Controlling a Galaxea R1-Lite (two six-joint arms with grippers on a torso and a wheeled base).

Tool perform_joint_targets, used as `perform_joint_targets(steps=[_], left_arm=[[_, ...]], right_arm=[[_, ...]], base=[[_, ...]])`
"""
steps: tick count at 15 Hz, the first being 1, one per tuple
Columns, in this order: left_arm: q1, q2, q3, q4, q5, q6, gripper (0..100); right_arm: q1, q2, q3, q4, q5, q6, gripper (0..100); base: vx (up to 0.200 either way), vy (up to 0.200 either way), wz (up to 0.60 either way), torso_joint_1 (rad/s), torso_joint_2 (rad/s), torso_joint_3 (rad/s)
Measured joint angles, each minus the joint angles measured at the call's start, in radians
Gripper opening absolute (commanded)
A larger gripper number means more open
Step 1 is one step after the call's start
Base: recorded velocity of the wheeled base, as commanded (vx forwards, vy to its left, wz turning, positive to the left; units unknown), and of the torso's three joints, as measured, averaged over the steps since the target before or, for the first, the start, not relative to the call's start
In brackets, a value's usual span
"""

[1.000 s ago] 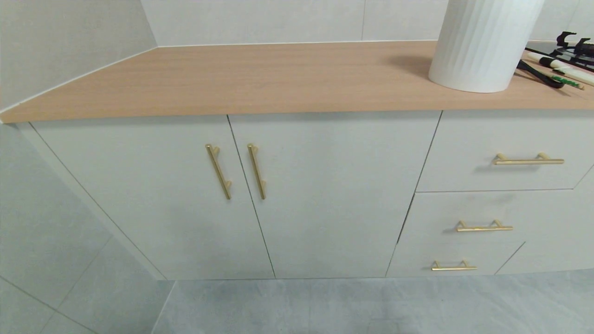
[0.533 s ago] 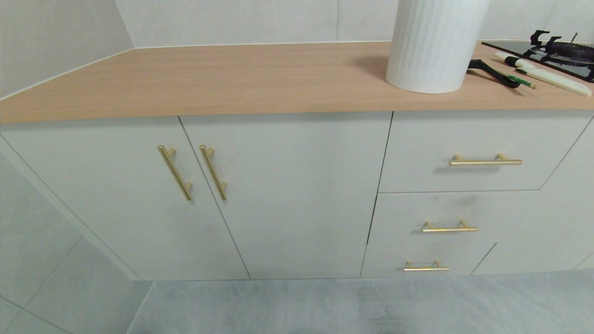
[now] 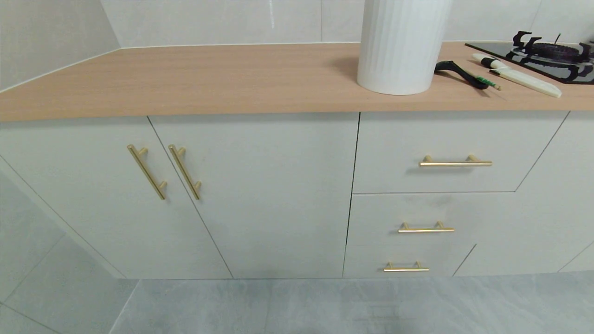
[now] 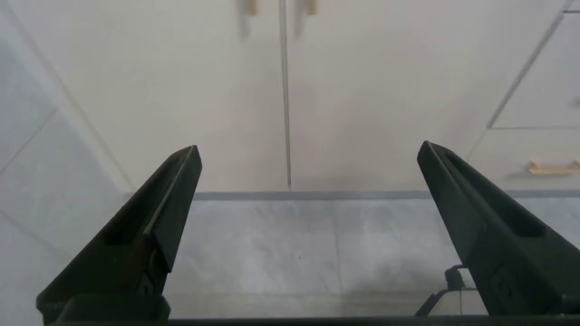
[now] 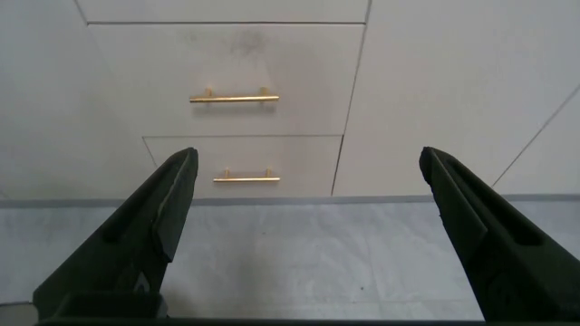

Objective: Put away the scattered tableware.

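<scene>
On the wooden counter (image 3: 209, 79), at the right, lie a black-handled utensil (image 3: 460, 74) with a green tip and a white knife-like piece (image 3: 519, 80). Both rest just past a tall white ribbed container (image 3: 401, 44). My left gripper (image 4: 304, 163) is open, held low in front of the cabinet doors (image 4: 290, 81) above the floor. My right gripper (image 5: 304, 163) is open too, facing the lower drawers (image 5: 231, 77) with nothing between its fingers.
A black gas hob (image 3: 552, 55) sits at the counter's far right. Below are two cabinet doors with gold handles (image 3: 164, 171) and three drawers with gold pulls (image 3: 455, 162). Grey tile floor (image 3: 325, 306) lies in front; a wall corner closes the left side.
The head camera has swung to the right: the cabinet and container slide left in view, and the hob and utensils come further into the picture.
</scene>
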Motion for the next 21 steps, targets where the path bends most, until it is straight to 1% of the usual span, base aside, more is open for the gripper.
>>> perform_joint_targets(steps=[10, 12, 14, 15, 17, 21], left_arm=[[0.001, 0.0, 0.0, 0.0, 0.0, 0.001, 100], [0.001, 0.0, 0.0, -0.001, 0.0, 0.0, 100], [0.001, 0.0, 0.0, 0.0, 0.0, 0.001, 100], [0.001, 0.0, 0.0, -0.001, 0.0, 0.0, 100], [0.001, 0.0, 0.0, -0.001, 0.0, 0.001, 100], [0.001, 0.0, 0.0, -0.001, -0.001, 0.001, 100]], right_arm=[[0.001, 0.0, -0.002, -0.004, 0.007, -0.005, 100], [0.001, 0.002, -0.034, 0.002, 0.044, -0.001, 100], [0.004, 0.028, -0.134, 0.035, 0.137, 0.003, 100], [0.006, 0.065, -0.163, 0.057, 0.166, 0.001, 100], [0.011, 0.213, -0.201, 0.074, 0.203, -0.014, 100], [0.045, 0.68, -0.31, 0.031, 0.231, -0.029, 100]], base=[[0.0, 0.0, 0.0, 0.0, 0.0, 0.0], [0.0, 0.0, 0.0, 0.0, 0.0, 0.0], [0.0, 0.0, 0.0, 0.0, 0.0, 0.0], [0.0, 0.0, 0.0, 0.0, 0.0, 0.0], [0.0, 0.0, 0.0, 0.0, 0.0, 0.0], [0.0, 0.0, 0.0, 0.0, 0.0, 0.0]])
